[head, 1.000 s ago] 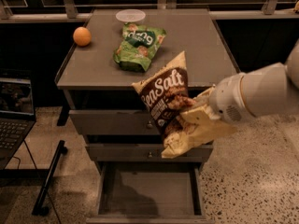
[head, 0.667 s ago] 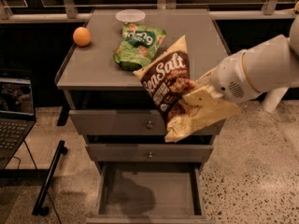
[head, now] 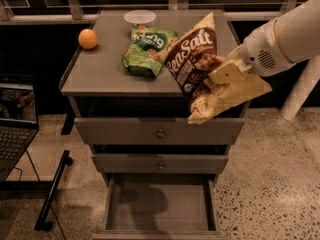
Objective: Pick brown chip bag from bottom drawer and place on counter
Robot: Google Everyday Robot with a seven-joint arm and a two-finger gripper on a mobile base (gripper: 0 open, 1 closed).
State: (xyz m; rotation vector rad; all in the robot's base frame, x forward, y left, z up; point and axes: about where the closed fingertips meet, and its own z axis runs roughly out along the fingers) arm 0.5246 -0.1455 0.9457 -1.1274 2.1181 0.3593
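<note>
The brown chip bag [head: 192,59], dark brown with cream-yellow ends and white "Sea Salt" lettering, hangs tilted in the air above the counter's front right part. My gripper [head: 216,79] reaches in from the right on a white arm and is shut on the bag's lower half. The counter [head: 102,71] is the flat grey top of the drawer cabinet. Below, the bottom drawer [head: 160,209] stands pulled out, its grey tray bare.
On the counter lie a green chip bag [head: 146,49], an orange [head: 88,38] at the back left and a clear plastic lid [head: 139,17] at the back. Two upper drawers with round knobs [head: 160,133] are shut. A laptop [head: 15,126] sits at left.
The gripper has lifted the brown chip bag up and to the right, from in front of the top drawer to above the counter's front right part.
</note>
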